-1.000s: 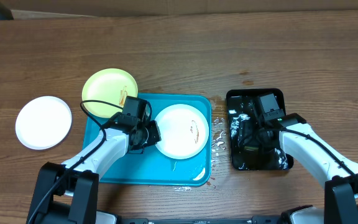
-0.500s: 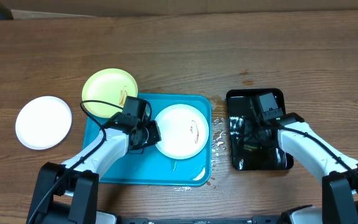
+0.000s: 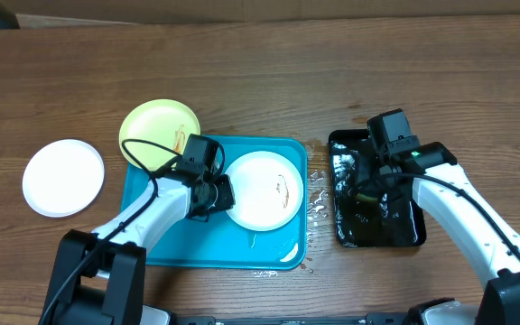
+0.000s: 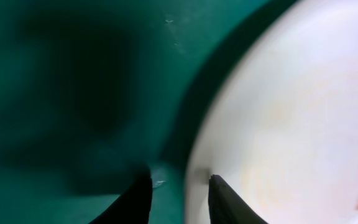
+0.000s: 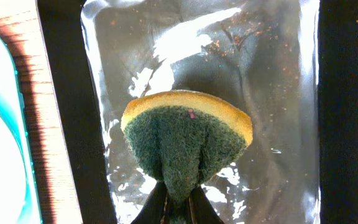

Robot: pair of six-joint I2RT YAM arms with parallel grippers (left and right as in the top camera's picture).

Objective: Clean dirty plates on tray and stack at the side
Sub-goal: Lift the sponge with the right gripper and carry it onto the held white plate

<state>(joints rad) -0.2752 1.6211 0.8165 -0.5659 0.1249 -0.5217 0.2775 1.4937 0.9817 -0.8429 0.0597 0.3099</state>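
Note:
The turquoise tray (image 3: pixel 174 236) holds a white plate (image 3: pixel 262 190) with a brown smear. My left gripper (image 3: pixel 221 193) is at that plate's left rim. In the left wrist view its jaws (image 4: pixel 179 182) stand open astride the rim, one finger over the tray (image 4: pixel 73 74) and one over the plate (image 4: pixel 291 112). A yellow-green plate (image 3: pixel 158 134) overlaps the tray's far left corner. Another white plate (image 3: pixel 63 177) lies on the table to the left. My right gripper (image 3: pixel 375 185) is shut on a yellow and green sponge (image 5: pixel 185 140), held above the black tray (image 5: pixel 67 93).
The black tray (image 3: pixel 346 143) stands right of the turquoise one, its foil lining wet and speckled with crumbs. Water drops (image 3: pixel 317 206) lie on the wood between the two trays. A cardboard edge runs along the table's far side.
My right gripper has shut on the sponge and risen from the black tray, shifting toward its far end. My left jaws have parted at the plate's rim.

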